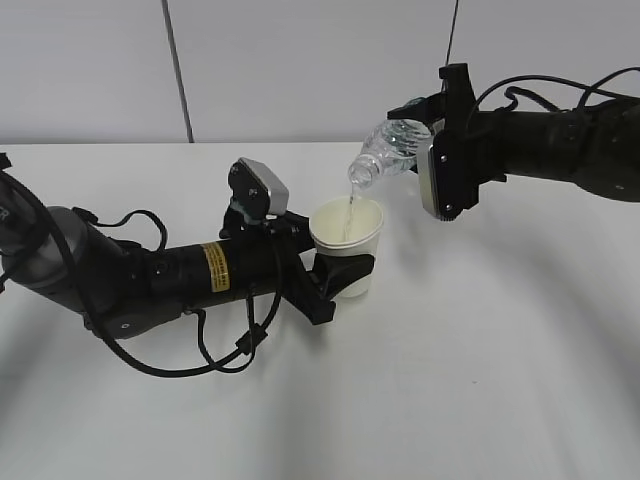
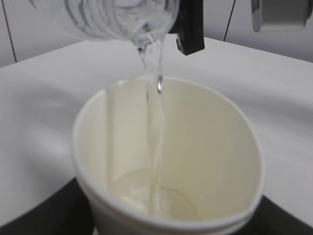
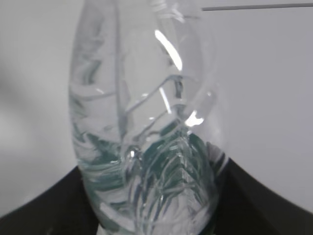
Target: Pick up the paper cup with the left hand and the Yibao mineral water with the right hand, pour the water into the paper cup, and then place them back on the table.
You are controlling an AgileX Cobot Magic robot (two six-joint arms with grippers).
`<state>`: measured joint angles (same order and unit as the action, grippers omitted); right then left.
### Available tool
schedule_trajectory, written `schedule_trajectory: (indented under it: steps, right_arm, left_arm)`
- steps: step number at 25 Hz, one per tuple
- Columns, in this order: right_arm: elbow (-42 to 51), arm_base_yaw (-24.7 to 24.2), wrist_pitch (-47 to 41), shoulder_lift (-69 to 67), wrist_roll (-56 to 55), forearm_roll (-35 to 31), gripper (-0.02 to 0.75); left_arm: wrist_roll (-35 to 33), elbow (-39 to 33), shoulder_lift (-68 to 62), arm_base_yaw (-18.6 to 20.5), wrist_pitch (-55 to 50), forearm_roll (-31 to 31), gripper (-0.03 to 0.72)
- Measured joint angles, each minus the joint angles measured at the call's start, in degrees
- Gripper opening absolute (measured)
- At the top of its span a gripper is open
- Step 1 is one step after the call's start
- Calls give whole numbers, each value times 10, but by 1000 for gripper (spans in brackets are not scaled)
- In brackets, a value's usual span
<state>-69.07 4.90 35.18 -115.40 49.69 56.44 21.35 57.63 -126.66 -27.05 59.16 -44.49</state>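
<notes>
Clear water streams from the tilted Yibao mineral water (image 1: 392, 150), clamped in the right claw (image 1: 432, 150), into the paper cup (image 1: 347, 245) clamped in the left claw (image 1: 335, 275); next, the bottle needs righting.

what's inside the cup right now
A thin stream of water falls from the bottle into the cup, with a shallow pool at the bottom. The near wall hides part of the pool.

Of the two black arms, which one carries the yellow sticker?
The left hand, the arm holding the small cream-white paper cup upright. The right hand, tipping the clear plastic bottle over that cup, shows no sticker.
</notes>
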Motion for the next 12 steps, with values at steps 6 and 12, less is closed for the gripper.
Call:
schedule_trajectory:
  steps: [6,12]
  right_arm:
    - [0,0,0,0,9,0,437]
    - [0,0,0,0,16,0,437]
  left_arm:
    - [0,0,0,0,0,0,426]
    - [0,0,0,0,0,-1,426]
